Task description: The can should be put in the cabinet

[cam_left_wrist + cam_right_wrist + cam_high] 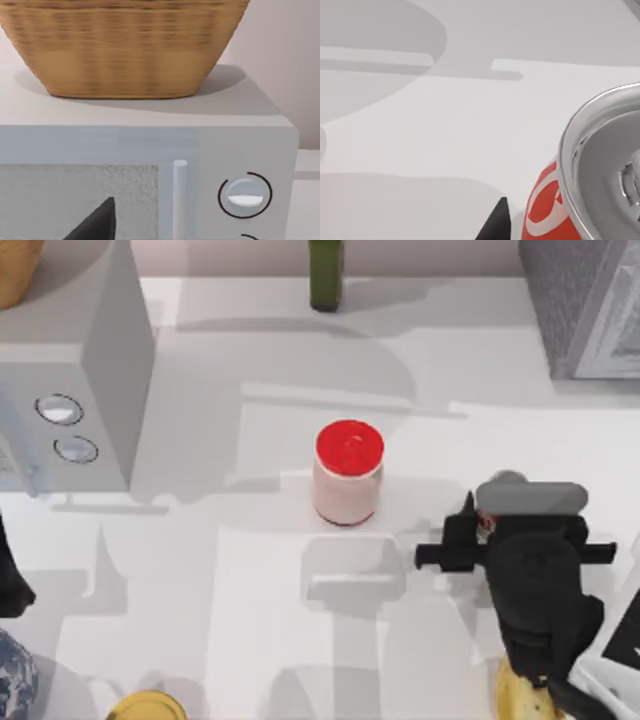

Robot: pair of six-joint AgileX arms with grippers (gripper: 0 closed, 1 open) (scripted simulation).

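The can (600, 175) has a silver top and a red label with white lettering. It fills the near corner of the right wrist view. One dark fingertip (495, 222) stands just off its side with a thin gap. In the top view my right gripper (498, 525) hangs over the can (486, 524) at the table's right, open, and only a red sliver shows beneath it. The cabinet (570, 310), dark grey and speckled with a pale door panel, stands at the back right corner. My left gripper (8, 585) is parked at the left edge.
A pink jar with a red lid (348, 472) stands mid-table, left of the can. A light grey box with two knobs (95, 380) carries a wicker basket (120, 45) at the back left. A green bottle (325, 275) is at the back. Yellow items lie along the front edge.
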